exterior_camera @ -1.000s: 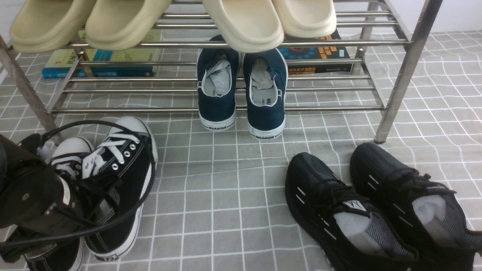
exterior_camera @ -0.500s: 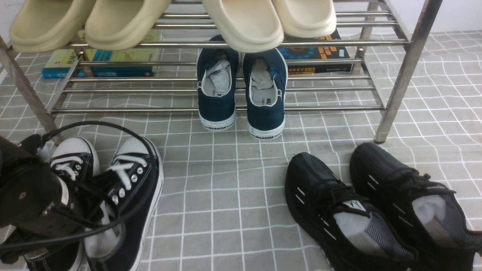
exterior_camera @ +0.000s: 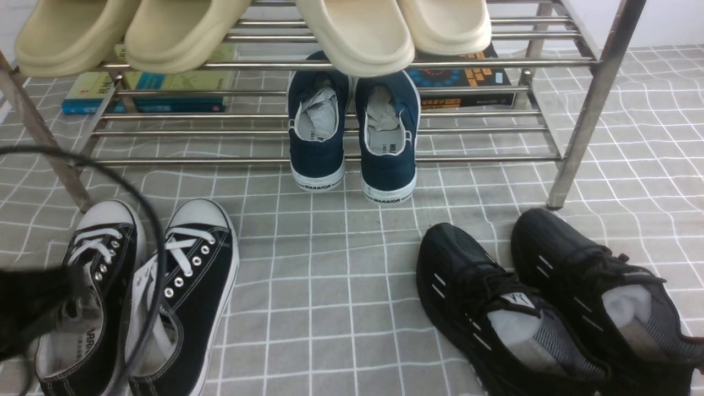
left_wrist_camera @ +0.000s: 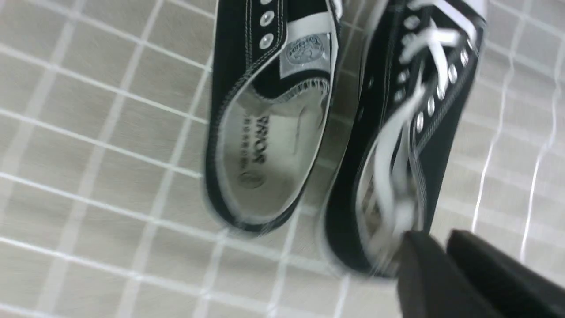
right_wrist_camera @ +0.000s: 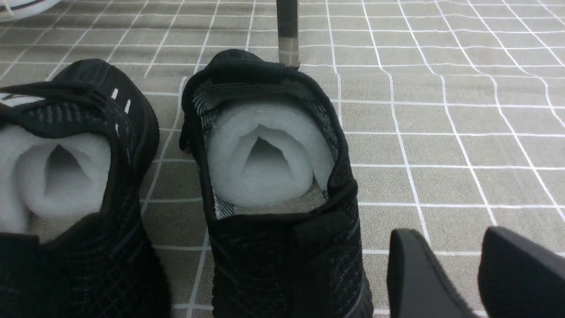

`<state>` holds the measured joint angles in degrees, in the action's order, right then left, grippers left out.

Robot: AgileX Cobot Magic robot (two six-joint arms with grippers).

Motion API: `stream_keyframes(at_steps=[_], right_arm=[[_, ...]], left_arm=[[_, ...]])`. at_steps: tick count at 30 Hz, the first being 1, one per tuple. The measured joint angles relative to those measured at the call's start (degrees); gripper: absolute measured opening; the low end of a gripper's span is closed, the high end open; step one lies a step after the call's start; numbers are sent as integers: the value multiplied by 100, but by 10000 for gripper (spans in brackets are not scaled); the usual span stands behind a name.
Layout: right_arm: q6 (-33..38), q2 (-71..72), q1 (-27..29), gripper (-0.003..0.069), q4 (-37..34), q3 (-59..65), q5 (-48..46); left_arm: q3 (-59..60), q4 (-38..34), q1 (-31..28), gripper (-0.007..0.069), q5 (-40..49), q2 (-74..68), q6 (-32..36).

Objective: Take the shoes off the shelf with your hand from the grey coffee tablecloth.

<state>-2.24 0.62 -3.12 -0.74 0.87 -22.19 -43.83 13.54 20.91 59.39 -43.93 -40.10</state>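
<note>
My left pincer [left_wrist_camera: 442, 240] blurs near the sneakers [left_wrist_camera: 273, 132]; I cannot tell whether its tips meet. My right pincer [right_wrist_camera: 446, 238] stands apart beside a black running shoe [right_wrist_camera: 287, 251].

The kind of place can't be told for certain, but it is laid out like a shoe display or a home's shoe corner — a steel-barred rack [exterior_camera: 451, 159] at twelve o'clock carries cream clogs [exterior_camera: 363, 33] above and navy slip-ons [exterior_camera: 388, 137] below. Black canvas sneakers [exterior_camera: 190, 286] sit at eight o'clock and black knit shoes [exterior_camera: 473, 297] at four — all on grey gridded cloth [exterior_camera: 308, 308], with books [exterior_camera: 148, 88] behind the rack and a pale wall [exterior_camera: 671, 22] beyond.
</note>
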Motion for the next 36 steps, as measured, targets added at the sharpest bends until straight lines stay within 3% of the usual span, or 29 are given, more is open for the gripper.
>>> stream_keyframes(at_steps=[2,3,4,6,7,12,17,36], right_arm=[[0,0,0,239,0,0,0],[0,0,0,239,0,0,0],[0,0,0,239,0,0,0],[0,0,0,239,0,0,0],[0,0,0,239,0,0,0],[0,0,0,239,0,0,0],[0,0,0,239,0,0,0],[0,0,0,239,0,0,0]], left_arm=[[48,-539,0,5,693,524,1198],[61,-539,0,5,693,567,1198],[213,-947,0,1,791,1009,1809],[385,-1189,0,1,662,1273,2080],[641,-1389,0,1,294,1647,2249],[1747,-1720,0,1,-2021,2579,2390],[2337,-1774,0,5,-3235,2686,2401],[3220,-1309,-108,22,-3775,2943,2432]])
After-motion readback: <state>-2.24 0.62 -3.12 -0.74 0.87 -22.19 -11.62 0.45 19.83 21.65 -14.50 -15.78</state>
